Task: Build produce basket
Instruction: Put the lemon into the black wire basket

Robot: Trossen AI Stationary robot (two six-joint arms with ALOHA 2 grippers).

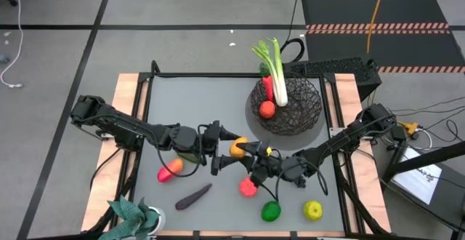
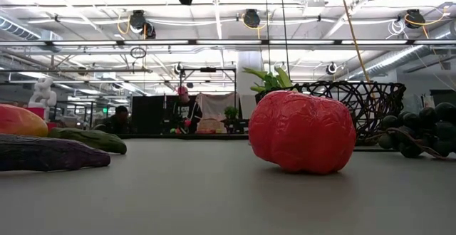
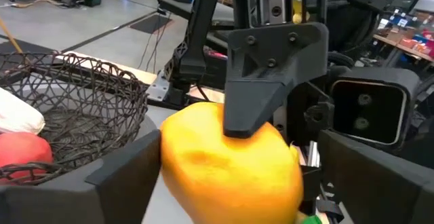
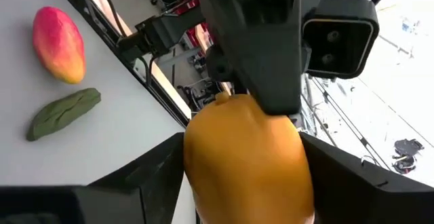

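Above the desk's middle (image 1: 196,109), near the basket (image 1: 290,108), the orange fruit (image 1: 237,147) sits between both claws. The right claw (image 1: 243,153) grips its smooth, rigid-looking sides; the left claw (image 1: 218,144) stands open around it. It likely handles light and slippery, so broad flanks suit best.

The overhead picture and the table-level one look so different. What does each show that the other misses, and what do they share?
Only the high view shows both grippers meeting at the orange fruit, the left gripper and the right gripper, plus the leek, green fruit and yellow fruit. Only the low view shows the dark grapes and the room's ceiling lights. Both show the basket and the red fruit on the table.
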